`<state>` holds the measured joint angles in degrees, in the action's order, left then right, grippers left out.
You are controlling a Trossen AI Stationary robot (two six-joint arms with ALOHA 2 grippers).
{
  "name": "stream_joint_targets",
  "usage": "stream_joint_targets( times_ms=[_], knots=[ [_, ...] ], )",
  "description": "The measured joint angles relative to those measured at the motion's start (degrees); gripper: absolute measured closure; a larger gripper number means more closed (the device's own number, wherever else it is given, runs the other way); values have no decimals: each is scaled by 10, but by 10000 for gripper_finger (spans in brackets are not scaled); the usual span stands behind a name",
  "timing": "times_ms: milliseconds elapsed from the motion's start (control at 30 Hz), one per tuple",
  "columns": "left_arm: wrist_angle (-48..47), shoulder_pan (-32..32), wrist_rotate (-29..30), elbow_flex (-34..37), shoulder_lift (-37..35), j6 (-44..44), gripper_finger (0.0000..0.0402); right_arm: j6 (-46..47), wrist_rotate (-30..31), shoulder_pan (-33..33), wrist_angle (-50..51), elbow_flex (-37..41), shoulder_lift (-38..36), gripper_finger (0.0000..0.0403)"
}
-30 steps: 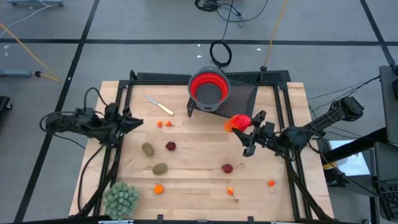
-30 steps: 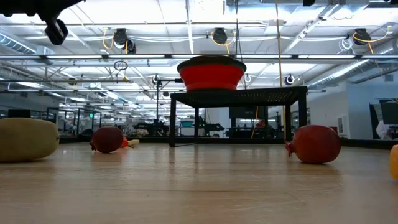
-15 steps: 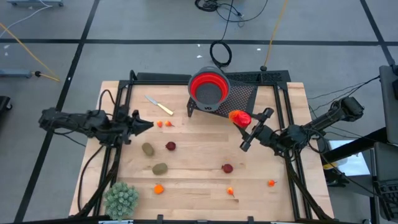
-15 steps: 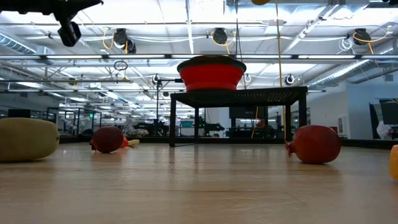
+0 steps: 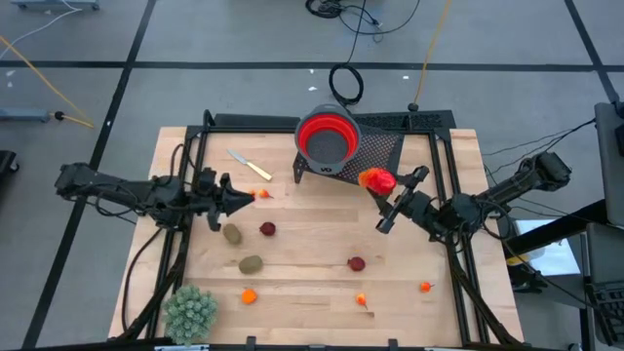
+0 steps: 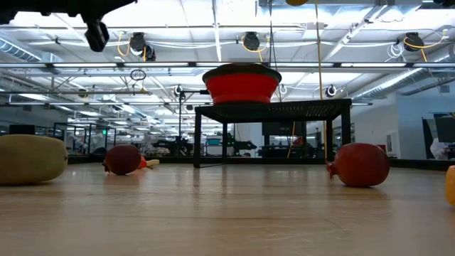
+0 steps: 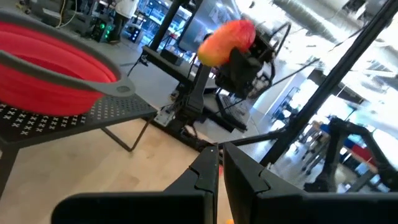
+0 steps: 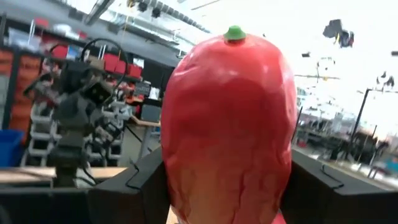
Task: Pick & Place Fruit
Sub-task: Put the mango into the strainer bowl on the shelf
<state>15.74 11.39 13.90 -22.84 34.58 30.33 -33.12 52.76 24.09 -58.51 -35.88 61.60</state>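
I have the right gripper (image 5: 383,193) clamped on the long red-orange fruit (image 5: 374,180), held aloft right of frame centre, just beside the red bowl (image 5: 327,138) on its rack (image 5: 382,148), presumably the drop. Left gripper (image 5: 242,198) shut, empty, over the orange pieces (image 5: 256,194). Kiwis (image 5: 232,233), red fruit (image 5: 267,229) lie lower left; knife (image 5: 250,165) beyond.

My two dark fingers (image 8: 134,183) squeeze a big red fruit (image 8: 229,130), one finger on each side of it. The fruit stands upright and fills the middle, with a tiny green tip (image 8: 234,32) at its twelve o'clock. Out at nine o'clock from the fruit I can see the other arm (image 8: 78,118), dark and far off.
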Motion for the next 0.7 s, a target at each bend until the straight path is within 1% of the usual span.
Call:
stream_joint_targets(
  times_ms=[200, 433, 500, 600, 700],
  knots=[
    [20, 0, -1, -32, 66, -37, 381, 117, 0, -13, 0, 0, 0, 183],
    [17, 0, -5, -116, 149, -103, 380, 285, -1, -28, 26, 0, 0, 186],
    [0, 0, -8, -147, 173, -121, 380, 342, -3, -32, 44, 0, 0, 185],
    [-29, 0, -11, -189, 209, -124, 380, 433, -5, -35, 81, 0, 0, 185],
    [-59, 0, -35, -227, 244, -127, 381, 521, -8, -35, 122, 0, 0, 186]
  ],
)
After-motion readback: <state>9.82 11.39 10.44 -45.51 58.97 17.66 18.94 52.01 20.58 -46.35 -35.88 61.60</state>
